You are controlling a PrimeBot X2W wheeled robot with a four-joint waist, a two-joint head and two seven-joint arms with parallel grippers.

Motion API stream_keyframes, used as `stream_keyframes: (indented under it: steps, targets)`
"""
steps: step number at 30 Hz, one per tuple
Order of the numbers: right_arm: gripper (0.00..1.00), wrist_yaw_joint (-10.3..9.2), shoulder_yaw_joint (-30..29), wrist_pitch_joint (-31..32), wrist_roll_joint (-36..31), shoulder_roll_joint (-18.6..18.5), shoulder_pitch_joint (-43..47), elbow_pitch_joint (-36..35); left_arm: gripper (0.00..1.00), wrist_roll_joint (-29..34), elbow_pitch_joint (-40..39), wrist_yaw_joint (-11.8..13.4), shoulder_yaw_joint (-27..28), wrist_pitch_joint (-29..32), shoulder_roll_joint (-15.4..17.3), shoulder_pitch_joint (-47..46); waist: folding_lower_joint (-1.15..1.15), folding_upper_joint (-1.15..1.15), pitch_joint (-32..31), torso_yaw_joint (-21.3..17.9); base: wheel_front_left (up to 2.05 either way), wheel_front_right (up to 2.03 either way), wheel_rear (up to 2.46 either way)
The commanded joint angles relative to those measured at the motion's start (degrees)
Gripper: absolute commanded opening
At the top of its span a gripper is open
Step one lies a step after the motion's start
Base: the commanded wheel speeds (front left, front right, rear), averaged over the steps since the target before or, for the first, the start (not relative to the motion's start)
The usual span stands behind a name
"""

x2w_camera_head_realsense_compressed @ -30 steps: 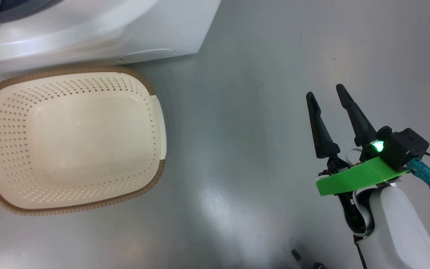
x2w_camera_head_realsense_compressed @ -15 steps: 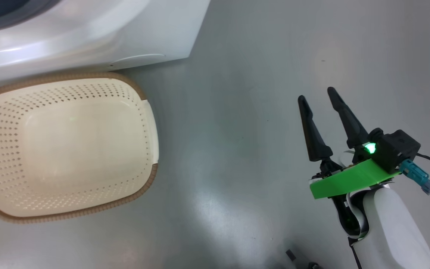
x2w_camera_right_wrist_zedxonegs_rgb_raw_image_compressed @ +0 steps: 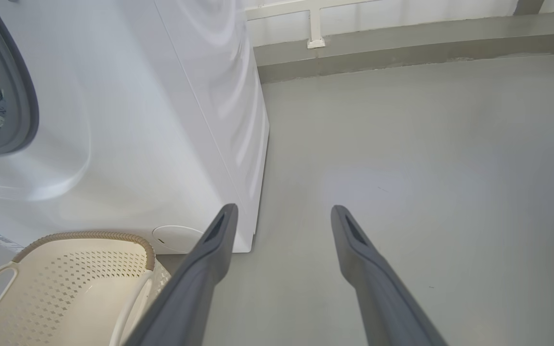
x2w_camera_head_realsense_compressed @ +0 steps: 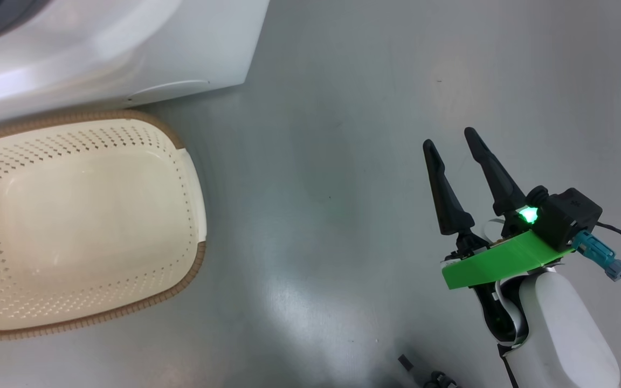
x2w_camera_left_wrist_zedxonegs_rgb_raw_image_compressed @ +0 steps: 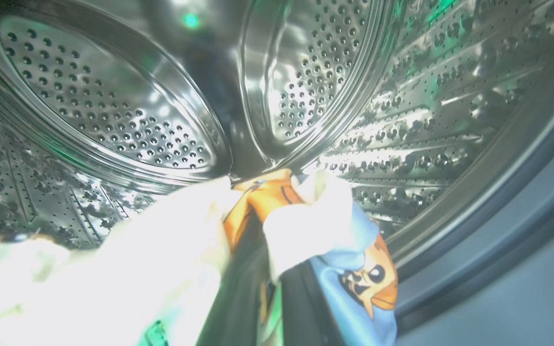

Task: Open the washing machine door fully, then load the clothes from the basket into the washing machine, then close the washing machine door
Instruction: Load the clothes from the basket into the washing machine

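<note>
Head cam's swung right, so the basket (x2w_camera_head_realsense_compressed: 194, 269) slides left in view; left pincer (x2w_camera_left_wrist_zedxonegs_rgb_raw_image_compressed: 258, 230) is pinched shut on the light, floppy clothes (x2w_camera_left_wrist_zedxonegs_rgb_raw_image_compressed: 339, 226) mid-bunch inside the drum (x2w_camera_left_wrist_zedxonegs_rgb_raw_image_compressed: 113, 115), right pincer (x2w_camera_head_realsense_compressed: 449, 139) gapes empty.

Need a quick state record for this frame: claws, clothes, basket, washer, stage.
left claw: shut on the clothes, inside the drum
right claw: open, holding nothing, above the floor
clothes: light blue and cream fabric with orange print, bunched over the left claw's fingers
basket: on the floor beside the washing machine; no clothes in the part that shows
washing machine: opening uncovered in the right wrist view
stage: loading under way; closing step left
</note>
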Motion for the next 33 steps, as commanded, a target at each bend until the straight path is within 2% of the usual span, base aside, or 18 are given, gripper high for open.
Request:
stream_keyframes:
  steps: [1,7,8,10,12,13,14,15,16,25,33]
  targets:
    - [1.0,0.09,1.3,-0.3,0.5,0.3,1.4,-1.1,0.0,-0.7,-0.3,-0.1,0.3,-0.3,3.0,-0.3,0.0,0.0,-0.2,-0.1,0.0,0.0,0.0]
    - [1.0,0.09,1.1,-0.3,0.4,0.3,1.8,-0.8,0.0,-4.6,7.0,-0.1,-5.1,-0.3,3.4,-2.7,0.0,0.0,-0.9,-0.1,0.0,0.0,0.0]
    - [1.0,0.09,1.2,-0.3,0.4,0.3,1.8,-0.8,0.1,-5.5,8.4,-0.1,-6.0,-0.2,3.4,-3.2,0.0,0.0,-1.1,-0.1,0.0,0.0,0.0]
    - [1.0,0.09,1.2,-0.3,0.5,0.3,1.9,-0.7,0.4,-7.4,11.2,-0.1,-8.0,1.5,3.2,-3.9,0.0,0.0,-1.3,-0.1,0.0,0.0,0.0]
    - [1.0,0.09,1.3,-0.3,0.6,0.3,1.8,-0.7,0.52,-8.8,12.6,-0.1,-9.9,2.2,3.4,-4.7,0.0,0.0,-1.5,-0.1,0.0,0.0,0.0]
    - [1.0,0.09,1.3,-0.3,0.6,0.3,1.8,-0.7,0.61,-9.8,13.2,-0.1,-10.4,2.1,3.4,-5.0,0.0,0.0,-1.5,0.0,0.0,0.0,0.0]
    - [1.0,0.09,1.3,-0.3,0.6,0.3,1.7,-0.7,0.74,-10.6,13.5,-0.1,-11.1,2.1,3.5,-5.4,0.0,0.0,-1.5,0.0,0.0,0.0,0.0]
    - [1.0,0.09,1.2,-0.3,0.6,0.3,1.7,-0.7,0.91,-11.2,13.7,-0.1,-11.9,1.9,3.6,-5.6,0.0,0.0,-1.5,0.0,0.0,0.0,0.0]
    - [1.0,0.09,1.1,-0.3,0.6,0.3,1.6,-0.8,1.0,-12.1,13.7,-0.1,-12.4,1.6,3.6,-5.8,0.0,0.0,-1.5,0.1,0.0,0.0,0.0]
    - [1.0,0.09,0.3,-0.3,0.3,0.3,1.8,-0.7,1.0,-18.4,12.1,-0.1,-14.7,-0.2,3.5,-5.3,0.0,0.0,-2.4,1.1,0.0,0.0,0.0]
    - [1.0,0.09,-0.2,-0.3,-0.5,0.3,1.9,-0.7,1.0,-18.8,3.3,-0.1,-9.2,-0.3,3.4,0.3,0.0,0.0,-3.6,2.6,0.0,0.0,0.0]
